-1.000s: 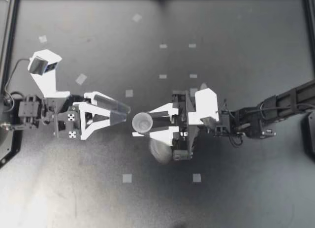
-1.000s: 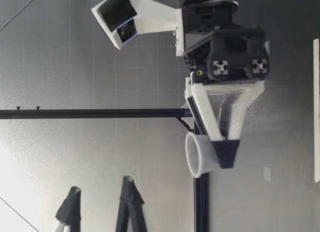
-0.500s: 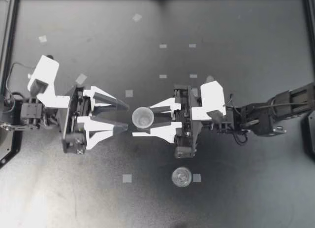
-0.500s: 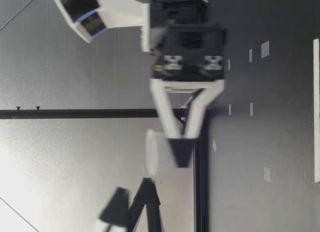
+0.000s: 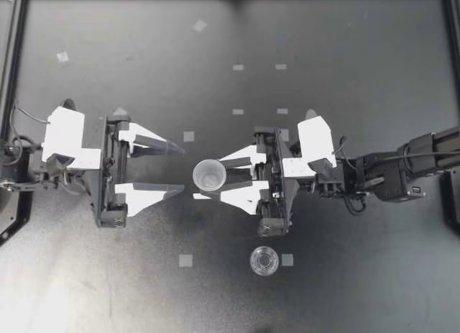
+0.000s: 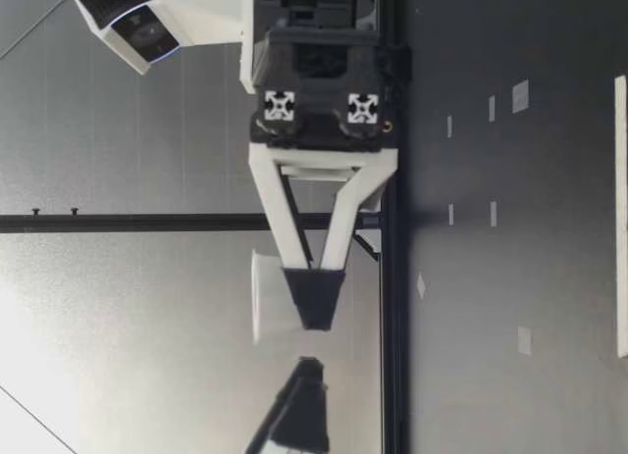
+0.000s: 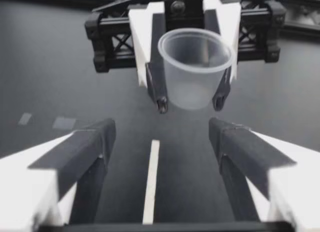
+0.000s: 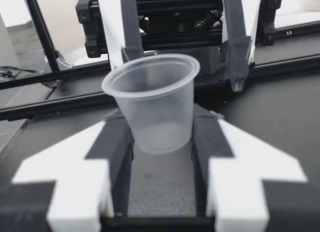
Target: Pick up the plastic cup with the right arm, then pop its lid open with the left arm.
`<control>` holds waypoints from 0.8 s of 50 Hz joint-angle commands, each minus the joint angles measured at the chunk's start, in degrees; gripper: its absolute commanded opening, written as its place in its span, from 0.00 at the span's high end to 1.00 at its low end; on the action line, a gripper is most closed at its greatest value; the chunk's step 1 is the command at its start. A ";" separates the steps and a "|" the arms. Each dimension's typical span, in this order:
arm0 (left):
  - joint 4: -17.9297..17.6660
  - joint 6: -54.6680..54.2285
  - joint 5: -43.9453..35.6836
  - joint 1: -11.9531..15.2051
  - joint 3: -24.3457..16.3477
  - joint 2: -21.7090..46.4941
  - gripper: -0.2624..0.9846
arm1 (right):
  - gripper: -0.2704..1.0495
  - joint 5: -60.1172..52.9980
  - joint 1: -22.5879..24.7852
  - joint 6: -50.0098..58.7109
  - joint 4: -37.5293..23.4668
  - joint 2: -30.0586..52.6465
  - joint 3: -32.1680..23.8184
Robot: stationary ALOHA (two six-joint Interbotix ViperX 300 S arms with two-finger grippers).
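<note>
Aloft, the right claw [image 5: 208, 180] grips a clear cup [image 5: 209, 175]; the left claw [image 5: 184, 168], open, faces it, mostly cut off in the low view.

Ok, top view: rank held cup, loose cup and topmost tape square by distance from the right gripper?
1. held cup, inside the right gripper.
2. loose cup, off to its side.
3. topmost tape square, near the view's upper edge.

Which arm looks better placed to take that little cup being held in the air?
Left, probably: the left pincer stands open, pointed straight at the small plastic cup and close to it; the right pincer is shut on that cup.
</note>
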 commanded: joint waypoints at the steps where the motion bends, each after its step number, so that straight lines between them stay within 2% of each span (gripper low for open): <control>1: -0.26 0.18 -0.09 -0.09 -0.35 -0.35 0.25 | 0.53 -0.18 0.26 0.09 -0.09 -1.23 -0.44; 40: -0.26 1.76 -0.09 -0.09 -0.53 -0.26 0.25 | 0.53 0.53 0.26 0.09 -0.09 -0.97 -0.70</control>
